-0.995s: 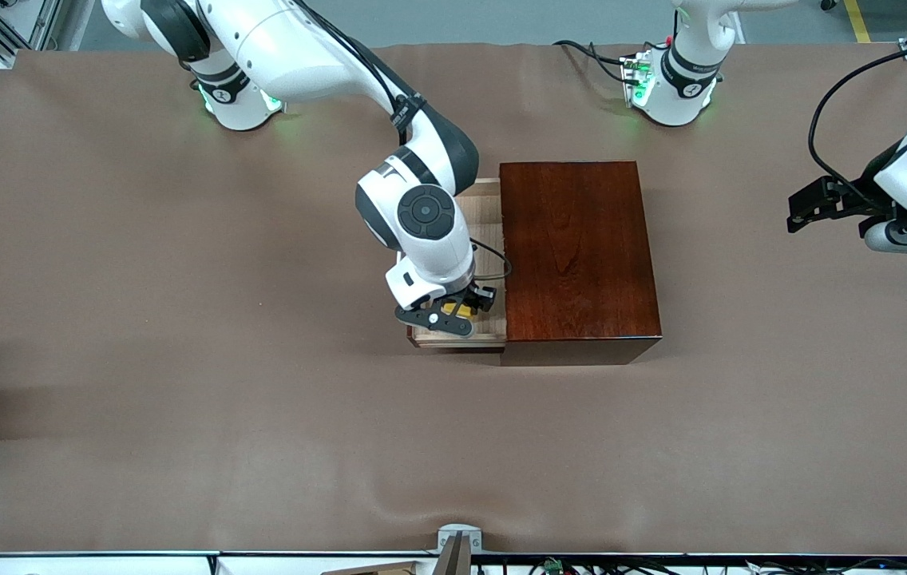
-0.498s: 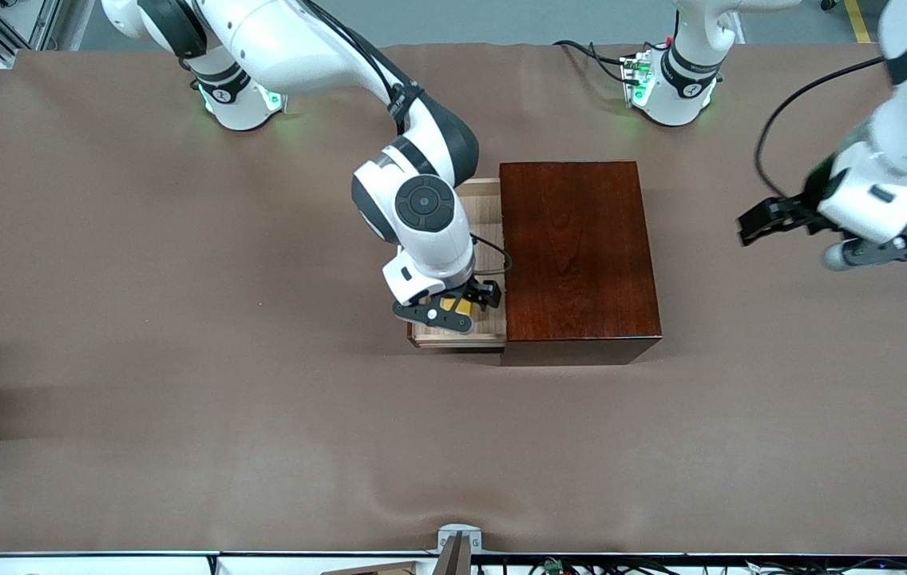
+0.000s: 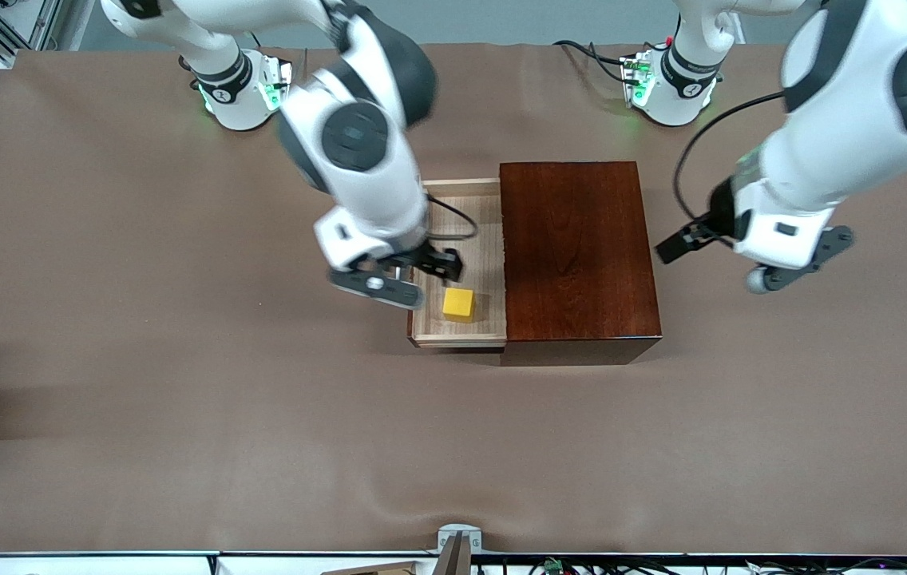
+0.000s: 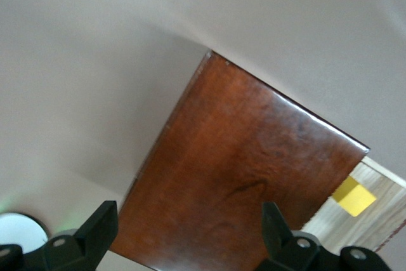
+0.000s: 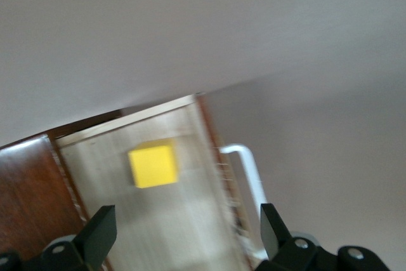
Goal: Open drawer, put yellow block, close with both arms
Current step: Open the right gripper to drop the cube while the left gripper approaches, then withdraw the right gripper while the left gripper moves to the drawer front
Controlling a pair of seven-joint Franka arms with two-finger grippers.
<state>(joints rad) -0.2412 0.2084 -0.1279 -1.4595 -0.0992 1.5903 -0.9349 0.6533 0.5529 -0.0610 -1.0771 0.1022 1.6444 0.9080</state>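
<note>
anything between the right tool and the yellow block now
Nothing. In the right wrist view the right tool is open above the drawer, and only bare tray floor separates it from the yellow block. The front view agrees.

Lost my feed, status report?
Right gripper open above drawer, empty. Left gripper open, over table beside box. Yellow block in open drawer. Nothing blocking.

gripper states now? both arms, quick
Left gripper: open, empty, over the table beside the box.
Right gripper: open, empty, above the drawer; yellow block lies inside.
</note>
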